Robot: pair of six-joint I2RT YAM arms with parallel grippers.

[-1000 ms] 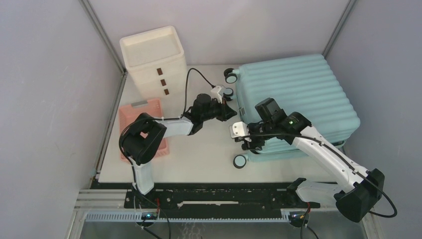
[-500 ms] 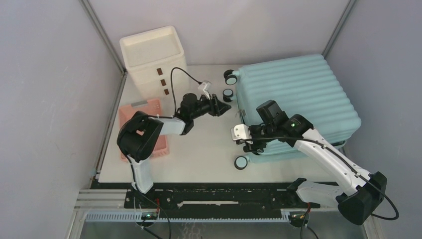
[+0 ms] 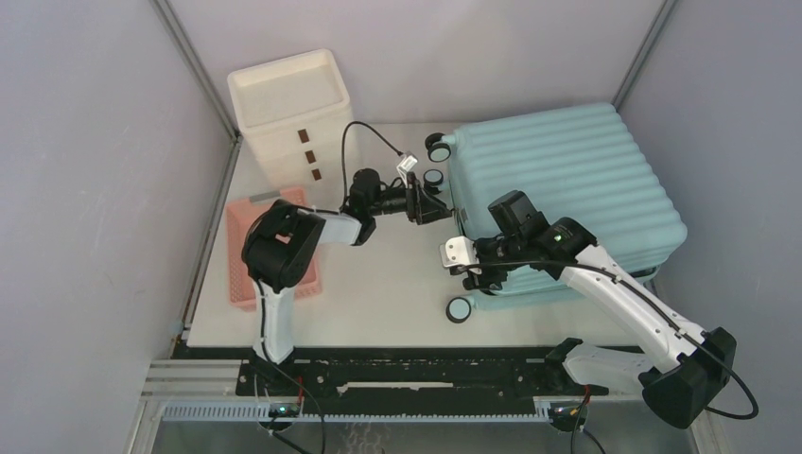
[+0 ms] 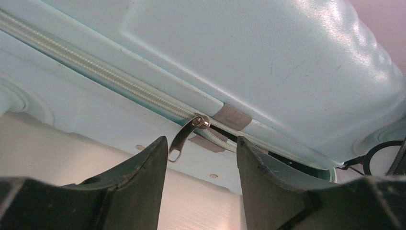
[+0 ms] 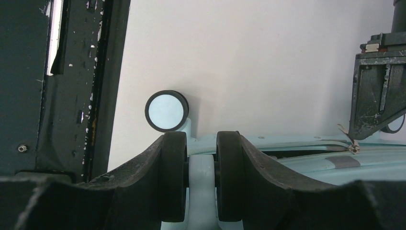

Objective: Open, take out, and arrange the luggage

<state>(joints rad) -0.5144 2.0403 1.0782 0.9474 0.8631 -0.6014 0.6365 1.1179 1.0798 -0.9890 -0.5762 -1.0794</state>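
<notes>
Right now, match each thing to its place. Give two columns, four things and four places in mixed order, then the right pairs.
Things:
1 luggage
2 drawer box
3 pink basket
4 zipper pull

Places:
A far left corner of the table
B near the table's left edge
C right side, lying flat
D just ahead of the open left gripper

Pairs: 1-C, 2-A, 3-B, 4-D
</notes>
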